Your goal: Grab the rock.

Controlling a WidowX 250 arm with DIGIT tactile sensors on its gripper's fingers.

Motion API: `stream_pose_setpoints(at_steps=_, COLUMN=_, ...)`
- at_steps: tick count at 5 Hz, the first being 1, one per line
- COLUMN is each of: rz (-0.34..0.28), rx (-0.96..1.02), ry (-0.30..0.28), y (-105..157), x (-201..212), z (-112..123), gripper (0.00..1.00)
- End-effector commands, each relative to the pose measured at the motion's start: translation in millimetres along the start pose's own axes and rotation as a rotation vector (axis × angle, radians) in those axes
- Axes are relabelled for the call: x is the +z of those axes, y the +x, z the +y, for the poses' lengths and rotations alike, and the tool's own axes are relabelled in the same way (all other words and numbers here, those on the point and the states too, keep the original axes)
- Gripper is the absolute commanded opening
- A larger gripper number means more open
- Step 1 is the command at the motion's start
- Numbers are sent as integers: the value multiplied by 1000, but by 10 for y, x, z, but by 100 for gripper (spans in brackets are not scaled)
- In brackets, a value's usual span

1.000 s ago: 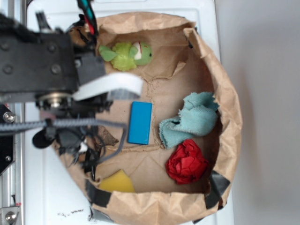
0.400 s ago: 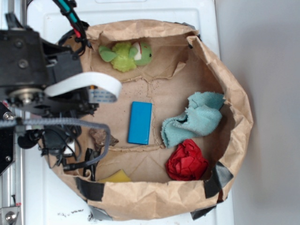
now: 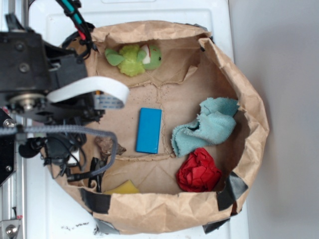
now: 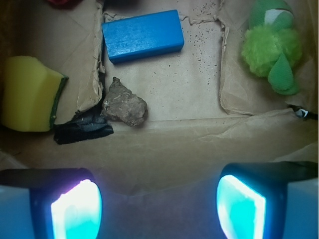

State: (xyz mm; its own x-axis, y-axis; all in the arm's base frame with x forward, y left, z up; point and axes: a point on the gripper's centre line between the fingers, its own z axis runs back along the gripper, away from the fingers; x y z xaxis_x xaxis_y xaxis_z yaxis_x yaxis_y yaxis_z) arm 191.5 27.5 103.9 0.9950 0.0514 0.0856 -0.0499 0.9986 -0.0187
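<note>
Wrist view: small jagged grey-brown rock (image 4: 124,104) on brown paper floor (image 4: 189,89), just below blue rectangular block (image 4: 143,36), right of yellow sponge wedge (image 4: 27,92). Gripper (image 4: 157,209) spread wide, empty, short of rock. Approach step; next, advance, shift left, descend, close.

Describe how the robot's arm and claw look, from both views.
The arm is black, blocky metal with visible screws. A flat white ribbon cable and a grey corrugated hose cross it, with red and teal wires at the top. The claw has dark fingers whose pads glow cyan.
</note>
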Motion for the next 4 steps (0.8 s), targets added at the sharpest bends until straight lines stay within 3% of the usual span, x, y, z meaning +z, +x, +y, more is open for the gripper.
stream_pose_setpoints(at_steps=1, rz=-34, rx=55, ry=54, y=255, x=-90, z=57, gripper=100)
stream_pose_setpoints(at_steps=2, rz=-27, rx=98, ry=61, y=421, x=-150, z=83, gripper=100)
stream_pose_setpoints(at_steps=4, rz=3, rx=170, ry=21, y=546, x=-139, z=201, gripper=100)
